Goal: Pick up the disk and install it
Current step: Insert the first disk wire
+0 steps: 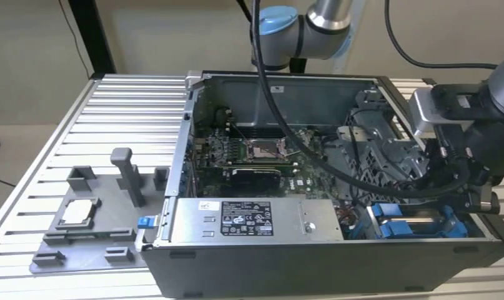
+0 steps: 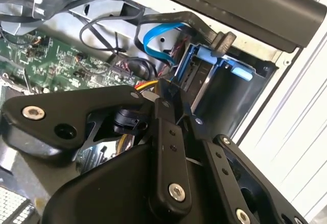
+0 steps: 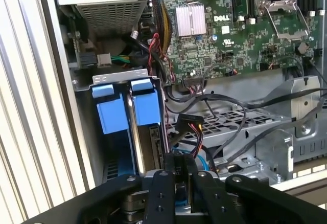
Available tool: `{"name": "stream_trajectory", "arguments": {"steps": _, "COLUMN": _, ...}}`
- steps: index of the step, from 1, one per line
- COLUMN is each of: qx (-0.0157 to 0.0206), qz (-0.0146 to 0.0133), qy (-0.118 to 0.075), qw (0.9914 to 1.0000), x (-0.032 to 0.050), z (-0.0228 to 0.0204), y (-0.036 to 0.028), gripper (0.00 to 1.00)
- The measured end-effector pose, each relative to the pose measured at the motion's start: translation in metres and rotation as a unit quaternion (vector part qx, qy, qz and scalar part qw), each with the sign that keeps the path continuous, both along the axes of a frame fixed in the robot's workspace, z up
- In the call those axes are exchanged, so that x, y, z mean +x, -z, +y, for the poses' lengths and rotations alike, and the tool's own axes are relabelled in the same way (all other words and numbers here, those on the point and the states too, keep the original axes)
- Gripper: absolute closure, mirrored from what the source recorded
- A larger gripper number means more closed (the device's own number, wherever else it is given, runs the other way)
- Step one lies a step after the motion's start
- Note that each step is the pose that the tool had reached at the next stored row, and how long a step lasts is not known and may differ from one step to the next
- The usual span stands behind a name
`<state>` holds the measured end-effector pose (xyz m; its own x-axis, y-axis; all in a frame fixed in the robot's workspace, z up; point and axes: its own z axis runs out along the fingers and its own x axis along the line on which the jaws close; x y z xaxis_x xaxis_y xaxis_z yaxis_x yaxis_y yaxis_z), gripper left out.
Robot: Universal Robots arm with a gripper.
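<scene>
Slatted metal worktop point(image 1: 110, 100) is carrying an open computer case point(image 1: 318, 262); the disk point(image 3: 146, 127) is apparently sitting in its bay point(image 3: 117, 75), gripper point(image 3: 180, 175) hovering close (cannot tell its grip).

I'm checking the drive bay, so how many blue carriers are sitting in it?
2 blue carriers. In the first wrist view they stand side by side in the drive bay: one against the case wall, the other nearer the motherboard. Others may be hidden.
</scene>
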<state>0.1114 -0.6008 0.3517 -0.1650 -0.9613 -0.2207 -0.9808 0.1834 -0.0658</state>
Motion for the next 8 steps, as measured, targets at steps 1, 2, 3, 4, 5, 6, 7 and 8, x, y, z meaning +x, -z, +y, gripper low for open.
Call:
{"name": "stream_trajectory", "arguments": {"steps": 1, "qx": -0.0013, "qz": 0.0021, "qy": -0.002, "qw": 0.99999, "x": 0.0012, "z": -0.0001, "y": 0.0005, "gripper": 1.00}}
{"name": "stream_trajectory", "arguments": {"steps": 2, "qx": -0.0023, "qz": 0.0035, "qy": -0.005, "qw": 0.99998, "x": 0.0028, "z": -0.0001, "y": 0.0011, "gripper": 1.00}}
{"name": "stream_trajectory", "arguments": {"steps": 3, "qx": -0.0031, "qz": 0.0045, "qy": -0.007, "qw": 0.99996, "x": 0.0044, "z": -0.0001, "y": 0.0016, "gripper": 1.00}}
{"name": "stream_trajectory", "arguments": {"steps": 4, "qx": -0.0040, "qz": 0.0057, "qy": -0.010, "qw": 0.99993, "x": 0.0062, "z": -0.0002, "y": 0.0023, "gripper": 1.00}}
{"name": "stream_trajectory", "arguments": {"steps": 5, "qx": -0.0047, "qz": 0.0071, "qy": -0.013, "qw": 0.99988, "x": 0.0075, "z": -0.0002, "y": 0.0029, "gripper": 1.00}}
{"name": "stream_trajectory", "arguments": {"steps": 6, "qx": -0.0054, "qz": 0.0092, "qy": -0.015, "qw": 0.99983, "x": 0.0085, "z": -0.0002, "y": 0.0035, "gripper": 1.00}}
{"name": "stream_trajectory", "arguments": {"steps": 7, "qx": -0.0061, "qz": 0.0117, "qy": -0.018, "qw": 0.99975, "x": 0.0094, "z": -0.0002, "y": 0.0041, "gripper": 1.00}}
{"name": "stream_trajectory", "arguments": {"steps": 8, "qx": -0.0067, "qz": 0.0140, "qy": -0.021, "qw": 0.99966, "x": 0.0101, "z": -0.0002, "y": 0.0047, "gripper": 1.00}}
